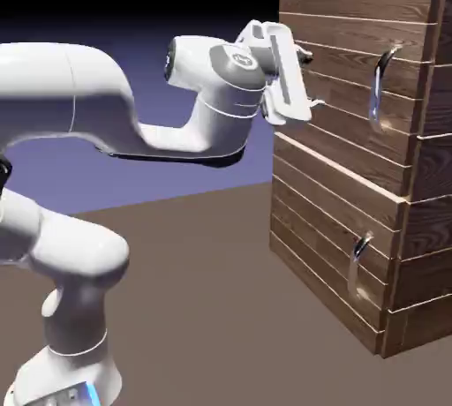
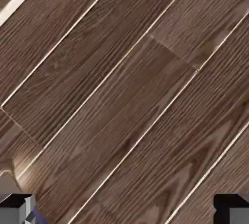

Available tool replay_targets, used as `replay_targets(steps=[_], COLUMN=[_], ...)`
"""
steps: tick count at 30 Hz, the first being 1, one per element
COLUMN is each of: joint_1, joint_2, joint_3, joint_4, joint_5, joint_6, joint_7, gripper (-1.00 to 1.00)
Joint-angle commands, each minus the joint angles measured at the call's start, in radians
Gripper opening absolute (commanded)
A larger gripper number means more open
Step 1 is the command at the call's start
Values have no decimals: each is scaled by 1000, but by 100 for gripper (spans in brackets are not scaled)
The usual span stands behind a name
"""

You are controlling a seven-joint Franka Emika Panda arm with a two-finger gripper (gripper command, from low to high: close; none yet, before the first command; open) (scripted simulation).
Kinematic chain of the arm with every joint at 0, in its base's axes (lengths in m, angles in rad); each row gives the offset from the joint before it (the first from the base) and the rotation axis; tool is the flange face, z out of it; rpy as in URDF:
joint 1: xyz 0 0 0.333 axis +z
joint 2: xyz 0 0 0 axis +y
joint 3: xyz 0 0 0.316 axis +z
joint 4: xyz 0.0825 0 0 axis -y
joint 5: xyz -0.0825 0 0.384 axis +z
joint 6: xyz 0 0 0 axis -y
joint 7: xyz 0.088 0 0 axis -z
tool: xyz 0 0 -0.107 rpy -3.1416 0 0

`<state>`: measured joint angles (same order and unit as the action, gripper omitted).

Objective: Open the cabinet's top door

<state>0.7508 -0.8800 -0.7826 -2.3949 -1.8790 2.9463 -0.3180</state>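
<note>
Clearly, open room separates tool (image 1: pixel 311 79) from upper handle (image 1: pixel 377 93).

A white robot arm (image 1: pixel 97 100) of smooth, rounded, tube-like segments shows thin seam lines at its joints, with black showing beneath the forearm and at a joint by the exterior view's left edge. The wrist (image 1: pixel 231 69) carries a grey disc with a small dark marking; the hand (image 1: pixel 291 100) is a white, narrow, angular block. The base (image 1: pixel 66 382), also white, bears a bright blue strip. Grey-and-black fingertips (image 2: pixel 18 209) appear in the hand view.
</note>
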Motion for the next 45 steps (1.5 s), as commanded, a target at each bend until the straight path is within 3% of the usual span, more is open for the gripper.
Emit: replay_targets(steps=[1, 14, 22, 23, 45], joint_1=[17, 239, 424, 424, -200], joint_2=[-7, -100, -57, -57, -290], joint_3=[-18, -254, -364, -364, 351], joint_4=[10, 134, 267, 267, -356], joint_5=[-44, -609, -642, -642, -130], joint_6=[-2, -29, -56, -56, -586], joint_7=[-25, -343, -339, -339, -408], gripper=[0, 0, 0, -100, -100])
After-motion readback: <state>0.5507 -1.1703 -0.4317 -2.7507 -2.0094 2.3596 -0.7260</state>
